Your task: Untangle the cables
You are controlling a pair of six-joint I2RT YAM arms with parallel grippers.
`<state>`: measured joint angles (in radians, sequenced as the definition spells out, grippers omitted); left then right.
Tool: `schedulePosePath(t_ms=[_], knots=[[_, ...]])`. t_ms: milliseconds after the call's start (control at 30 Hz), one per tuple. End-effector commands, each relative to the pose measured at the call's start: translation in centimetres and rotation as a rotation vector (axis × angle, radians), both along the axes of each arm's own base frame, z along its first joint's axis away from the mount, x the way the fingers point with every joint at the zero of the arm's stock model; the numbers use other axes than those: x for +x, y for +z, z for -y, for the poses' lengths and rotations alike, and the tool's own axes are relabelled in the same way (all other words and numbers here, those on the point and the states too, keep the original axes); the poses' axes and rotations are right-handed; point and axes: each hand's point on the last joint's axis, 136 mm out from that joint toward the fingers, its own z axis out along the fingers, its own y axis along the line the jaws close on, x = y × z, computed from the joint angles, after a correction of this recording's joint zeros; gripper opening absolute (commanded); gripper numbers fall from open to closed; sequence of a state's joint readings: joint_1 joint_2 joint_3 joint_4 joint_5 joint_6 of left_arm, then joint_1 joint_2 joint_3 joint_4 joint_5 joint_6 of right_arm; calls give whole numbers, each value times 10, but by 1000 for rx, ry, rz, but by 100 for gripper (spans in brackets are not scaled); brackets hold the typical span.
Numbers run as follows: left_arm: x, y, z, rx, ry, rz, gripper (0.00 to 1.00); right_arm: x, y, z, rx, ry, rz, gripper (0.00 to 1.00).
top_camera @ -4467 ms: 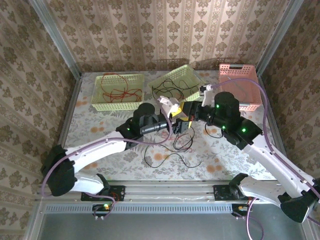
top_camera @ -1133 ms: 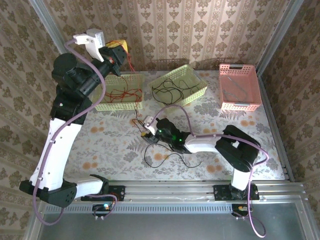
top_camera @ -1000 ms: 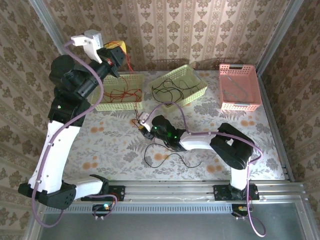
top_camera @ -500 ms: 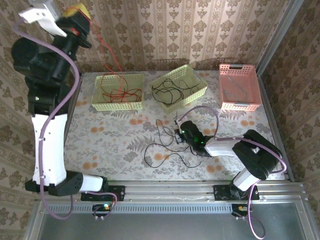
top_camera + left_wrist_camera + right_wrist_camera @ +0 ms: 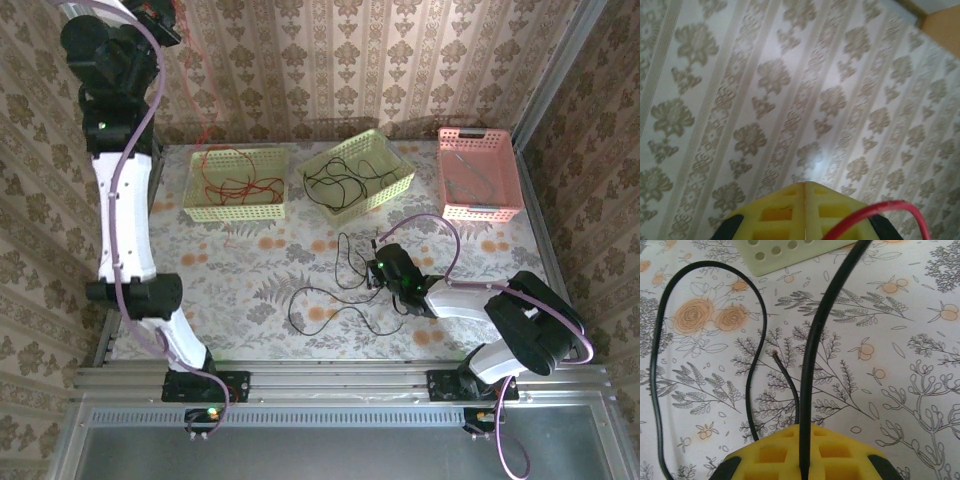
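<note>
My left arm (image 5: 120,150) reaches high up the back-left wall. In the left wrist view my left gripper (image 5: 805,184) has its yellow fingers pressed together, and a red cable (image 5: 880,212) comes out across them. That cable hangs toward the left basket (image 5: 200,205), which holds more red cables (image 5: 235,182). My right gripper (image 5: 372,272) sits low on the table, shut on a black cable (image 5: 812,340) that runs up between its fingers (image 5: 770,455). A second black cable (image 5: 660,365) loops on the cloth to the left, and a loose end (image 5: 775,354) lies just ahead.
A tilted green basket (image 5: 390,185) in the middle holds black cables (image 5: 340,185). A pink basket (image 5: 480,205) stands at the back right. Loose black loops (image 5: 330,312) lie on the floral cloth near the front edge. Patterned walls close in the back and sides.
My left arm has swung further up and left with the red cable. My right gripper has come down to the table and closed on the black cable.
</note>
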<state>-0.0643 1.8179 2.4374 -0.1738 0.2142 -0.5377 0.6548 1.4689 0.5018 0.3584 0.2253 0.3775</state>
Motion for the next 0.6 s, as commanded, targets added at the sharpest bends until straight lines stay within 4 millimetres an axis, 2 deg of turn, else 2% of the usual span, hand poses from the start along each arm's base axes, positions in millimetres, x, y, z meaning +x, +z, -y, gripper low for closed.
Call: schedulePosePath(t_ms=[0, 133, 233, 300, 567], knots=[[3, 15, -12, -24, 2, 47, 0, -2, 9, -8, 64, 14, -8, 0], [23, 12, -25, -98, -4, 48, 0, -3, 7, -9, 64, 18, -18, 0], [20, 26, -28, -122, -6, 97, 0, -2, 4, -9, 62, 17, -20, 0], [24, 26, -30, -125, 5, 110, 0, -1, 1, -11, 62, 21, -27, 0], [66, -16, -36, -69, 40, 21, 0, 2, -7, -22, 81, 42, -57, 0]])
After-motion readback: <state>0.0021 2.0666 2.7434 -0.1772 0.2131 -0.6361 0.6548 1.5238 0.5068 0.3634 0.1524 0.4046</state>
